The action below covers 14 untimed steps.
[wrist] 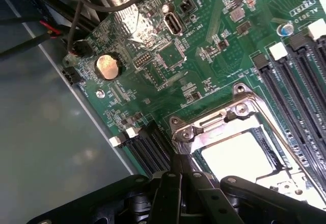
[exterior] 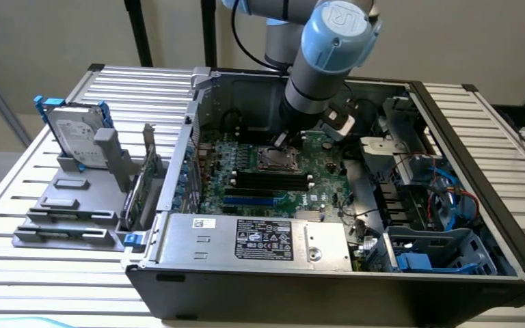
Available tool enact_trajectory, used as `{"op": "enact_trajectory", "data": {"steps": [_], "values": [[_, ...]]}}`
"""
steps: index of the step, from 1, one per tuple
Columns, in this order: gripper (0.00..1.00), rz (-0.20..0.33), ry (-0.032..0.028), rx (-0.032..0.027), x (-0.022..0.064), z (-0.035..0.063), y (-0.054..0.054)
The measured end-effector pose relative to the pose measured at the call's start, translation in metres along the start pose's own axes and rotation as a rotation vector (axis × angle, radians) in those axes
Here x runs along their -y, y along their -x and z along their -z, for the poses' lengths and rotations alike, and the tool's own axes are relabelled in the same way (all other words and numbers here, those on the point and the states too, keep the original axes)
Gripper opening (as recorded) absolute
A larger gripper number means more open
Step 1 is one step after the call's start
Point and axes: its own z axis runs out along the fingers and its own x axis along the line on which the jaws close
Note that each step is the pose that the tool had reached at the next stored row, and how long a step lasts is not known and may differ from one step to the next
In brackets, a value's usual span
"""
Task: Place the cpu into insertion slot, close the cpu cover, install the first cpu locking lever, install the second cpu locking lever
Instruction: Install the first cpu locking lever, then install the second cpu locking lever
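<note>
Motherboard point(wrist: 168, 56) stretches green away from the closed gripper point(wrist: 179, 175), whose black fingers point(wrist: 170, 191), pressed together and holding nothing, meet the near corner of the insertion slot point(wrist: 239, 147). The cpu point(wrist: 237, 155) lies seated just beyond the fingertips, its pale top showing through the window of the cpu cover point(wrist: 214, 122), which appears to be lowered over it. Judging by this, the lever step is in hand; it calls for a firm, short push. Room is tight: memory slots point(wrist: 300, 66) flank the socket's far side, and the computer case point(exterior: 481, 178) walls in the arm.
</note>
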Motion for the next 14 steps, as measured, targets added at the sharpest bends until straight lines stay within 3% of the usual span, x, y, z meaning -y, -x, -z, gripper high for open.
{"op": "enact_trajectory", "data": {"steps": [6,14], "values": [[0.11,0.0,-0.0007,-0.0012,0.0065,0.0095,0.014],[0.11,0.0,-0.0012,-0.0018,0.0076,0.0115,0.015]]}}
